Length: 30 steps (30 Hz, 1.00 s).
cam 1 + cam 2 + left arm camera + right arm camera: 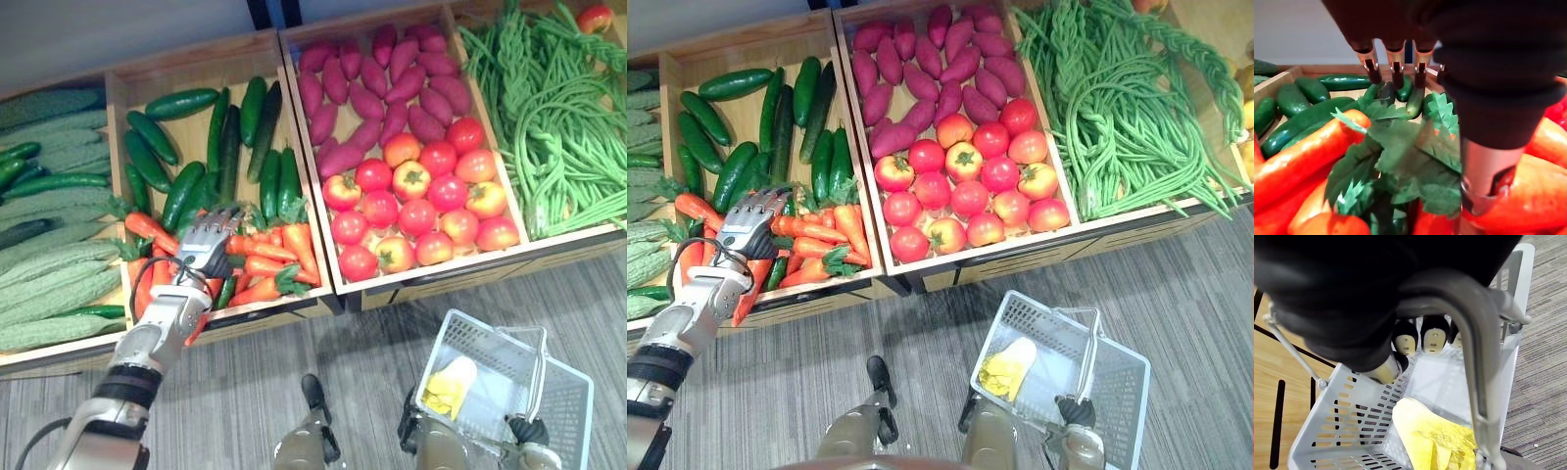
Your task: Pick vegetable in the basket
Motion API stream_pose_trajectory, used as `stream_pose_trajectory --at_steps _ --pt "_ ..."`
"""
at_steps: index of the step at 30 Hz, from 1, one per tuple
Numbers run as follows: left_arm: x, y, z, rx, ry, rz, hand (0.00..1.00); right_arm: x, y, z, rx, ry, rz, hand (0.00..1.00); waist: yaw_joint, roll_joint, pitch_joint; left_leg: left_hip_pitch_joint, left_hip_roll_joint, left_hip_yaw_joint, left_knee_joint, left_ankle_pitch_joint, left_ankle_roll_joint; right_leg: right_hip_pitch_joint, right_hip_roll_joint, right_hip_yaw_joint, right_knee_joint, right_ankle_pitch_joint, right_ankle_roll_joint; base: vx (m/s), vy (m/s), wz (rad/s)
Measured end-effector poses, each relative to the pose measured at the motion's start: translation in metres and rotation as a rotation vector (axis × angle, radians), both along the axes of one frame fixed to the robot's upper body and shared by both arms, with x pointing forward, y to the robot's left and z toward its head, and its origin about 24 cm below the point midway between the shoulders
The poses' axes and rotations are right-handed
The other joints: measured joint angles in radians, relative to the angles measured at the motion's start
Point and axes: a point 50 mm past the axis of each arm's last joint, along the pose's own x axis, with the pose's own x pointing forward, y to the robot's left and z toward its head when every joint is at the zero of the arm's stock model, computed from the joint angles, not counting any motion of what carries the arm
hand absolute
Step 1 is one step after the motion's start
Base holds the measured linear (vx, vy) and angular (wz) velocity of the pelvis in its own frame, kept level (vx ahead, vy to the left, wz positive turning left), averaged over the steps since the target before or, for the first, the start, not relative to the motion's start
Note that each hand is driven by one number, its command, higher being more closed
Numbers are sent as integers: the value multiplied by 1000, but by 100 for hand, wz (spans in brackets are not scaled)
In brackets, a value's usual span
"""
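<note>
Carrots [269, 259] with green leaf tops lie heaped at the near end of a wooden crate [294, 311], with cucumbers [176, 196] filling the far end. Left hand [208, 240] is over the carrot heap, palm down. In the left wrist view its fingers [1396, 68] are straight and side by side above the leaf tops, and the thumb [1484, 181] reaches down beside one carrot; nothing is pinched, and whether the thumb touches cannot be told. Right hand [534, 431] is low at the near right, over the grey carpet floor [294, 372]. In its wrist view the fingers [1434, 337] are curled round the grey handle [1474, 342] of a pale perforated basket [568, 401]. Inside the basket lies one yellow leafy vegetable [449, 387]. Neighbouring crate holds purple sweet potatoes [392, 73] at the far end and tomatoes [421, 196] at the near end. Long green beans [558, 117] are to the right and bitter gourds [49, 264] to the left.
</note>
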Motion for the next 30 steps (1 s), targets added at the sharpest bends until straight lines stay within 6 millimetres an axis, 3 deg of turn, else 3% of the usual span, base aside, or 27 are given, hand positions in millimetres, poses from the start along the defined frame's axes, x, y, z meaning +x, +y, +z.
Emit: stream_pose_trajectory --at_steps 3,8,9,19,30 --pt "0 9 -2 -19 5 58 0 14 0 5 -7 -35 18 100 3 -2 26 -24 2 16 0 0 0 -26 7 13 -17 19 -5 53 -6 -15" --pt "4 7 -7 -70 -4 92 0 28 1 13 -26 -73 53 100 5 -8 60 -39 7 38 0 0 0 -41 20 36 -52 46 -7 39 -5 -13" --pt "5 5 -5 -82 -27 89 100 29 0 14 -31 -78 59 100 8 -9 66 -42 9 43 0 0 0 -44 25 41 -60 53 -8 37 -17 -17" --pt "20 -4 19 -161 -167 99 100 42 4 19 -52 -93 126 100 9 -18 75 -62 13 82 0 0 0 -60 42 80 -125 102 -6 33 -4 -11" --pt "18 -4 3 -158 -90 110 100 33 4 14 -48 -61 126 100 -1 -18 75 -5 13 81 0 -1 -1 0 42 79 -129 104 -6 34 -6 0"
